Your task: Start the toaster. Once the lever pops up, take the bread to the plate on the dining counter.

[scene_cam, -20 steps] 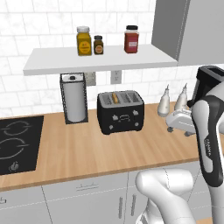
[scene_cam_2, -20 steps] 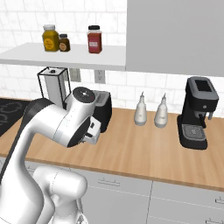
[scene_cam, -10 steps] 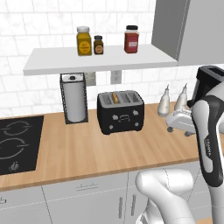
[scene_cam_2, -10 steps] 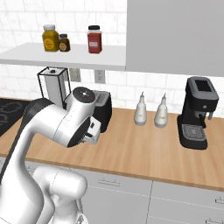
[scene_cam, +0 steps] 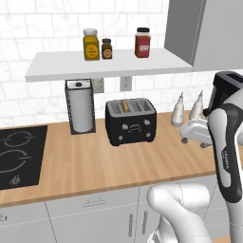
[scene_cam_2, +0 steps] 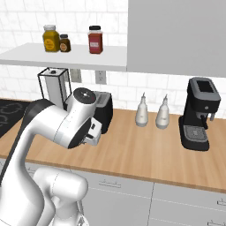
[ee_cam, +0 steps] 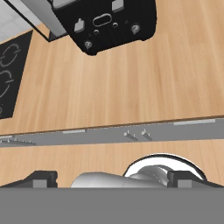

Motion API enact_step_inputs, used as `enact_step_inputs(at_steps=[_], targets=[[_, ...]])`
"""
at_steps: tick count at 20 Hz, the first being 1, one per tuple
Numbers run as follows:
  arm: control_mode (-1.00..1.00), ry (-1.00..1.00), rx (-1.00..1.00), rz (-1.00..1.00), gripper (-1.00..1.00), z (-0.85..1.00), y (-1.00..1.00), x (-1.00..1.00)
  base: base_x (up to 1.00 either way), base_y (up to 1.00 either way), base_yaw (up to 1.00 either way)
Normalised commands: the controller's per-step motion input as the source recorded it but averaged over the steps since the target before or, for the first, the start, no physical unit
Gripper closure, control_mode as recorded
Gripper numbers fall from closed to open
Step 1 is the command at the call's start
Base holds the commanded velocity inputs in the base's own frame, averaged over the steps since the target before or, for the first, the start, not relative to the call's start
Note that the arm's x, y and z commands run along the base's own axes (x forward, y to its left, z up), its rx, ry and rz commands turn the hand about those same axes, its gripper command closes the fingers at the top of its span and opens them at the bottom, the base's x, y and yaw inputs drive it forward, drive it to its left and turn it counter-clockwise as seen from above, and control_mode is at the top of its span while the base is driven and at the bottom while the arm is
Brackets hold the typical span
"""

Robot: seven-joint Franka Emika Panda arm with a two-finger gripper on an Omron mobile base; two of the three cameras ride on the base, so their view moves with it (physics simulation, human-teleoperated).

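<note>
The toaster point(scene_cam: 131, 121) is located at the back of the wooden counter point(scene_cam: 118, 166), with the bread point(scene_cam: 125, 105) seated in 1 of its top slots; only the upper crust edge is visible. In the hand view the toaster point(ee_cam: 105, 22) front is seen at the top, with 2 levers and small knobs facing the arm. The gripper point(ee_cam: 111, 179) is held well apart from the toaster, above the counter's front edge; its 2 fingertips are set wide apart and nothing is held between them.

Risks, as judged:
- The wrong lever may be pressed, since 2 are fitted; the lever serving the loaded slot should be selected.
- The toaster may be pushed backward if the lever is struck at an angle rather than from above.

Surroundings: a paper towel holder point(scene_cam: 80, 107) stands just beside the toaster on 1 side, and 2 bottles point(scene_cam: 188, 109) and a coffee machine point(scene_cam_2: 198, 114) stand on the other. A shelf point(scene_cam: 109, 64) carrying 3 jars overhangs the toaster, so a high approach is restricted. A hob point(scene_cam: 19, 154) is set at the counter's far end.
</note>
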Motion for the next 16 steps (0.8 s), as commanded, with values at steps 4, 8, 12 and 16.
enact_step_inputs(at_steps=[4,8,12,16], targets=[[-1.0,0.0,0.0,0.0,-1.0,0.0,0.0,0.0,0.0,0.0,0.0],[-1.0,0.0,0.0,0.0,-1.0,0.0,0.0,0.0,0.0,0.0,0.0],[-1.0,-0.01,0.0,0.0,-1.0,-0.02,0.01,0.0,0.0,0.0,0.0],[-1.0,-0.12,-0.03,0.0,-1.0,0.0,0.19,0.0,0.0,0.0,0.0]])
